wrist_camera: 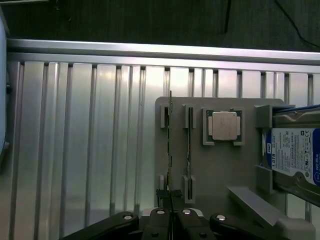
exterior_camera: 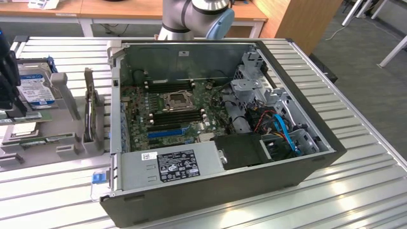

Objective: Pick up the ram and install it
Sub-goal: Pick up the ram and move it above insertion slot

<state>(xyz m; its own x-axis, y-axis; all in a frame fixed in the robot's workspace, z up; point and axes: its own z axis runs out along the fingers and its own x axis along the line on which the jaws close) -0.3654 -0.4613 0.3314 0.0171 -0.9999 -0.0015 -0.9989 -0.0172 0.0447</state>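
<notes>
Holds nothing; black gripper lined up with the near end of long, narrow green circuit-board ram, seated edge-up in flat grey plastic holder; stretches lengthwise straight away from the fingertips.

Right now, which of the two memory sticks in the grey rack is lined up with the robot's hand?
The ram, the stick farther from the square chip: its edge runs straight toward the hand. The other stick stands nearer it.
</notes>
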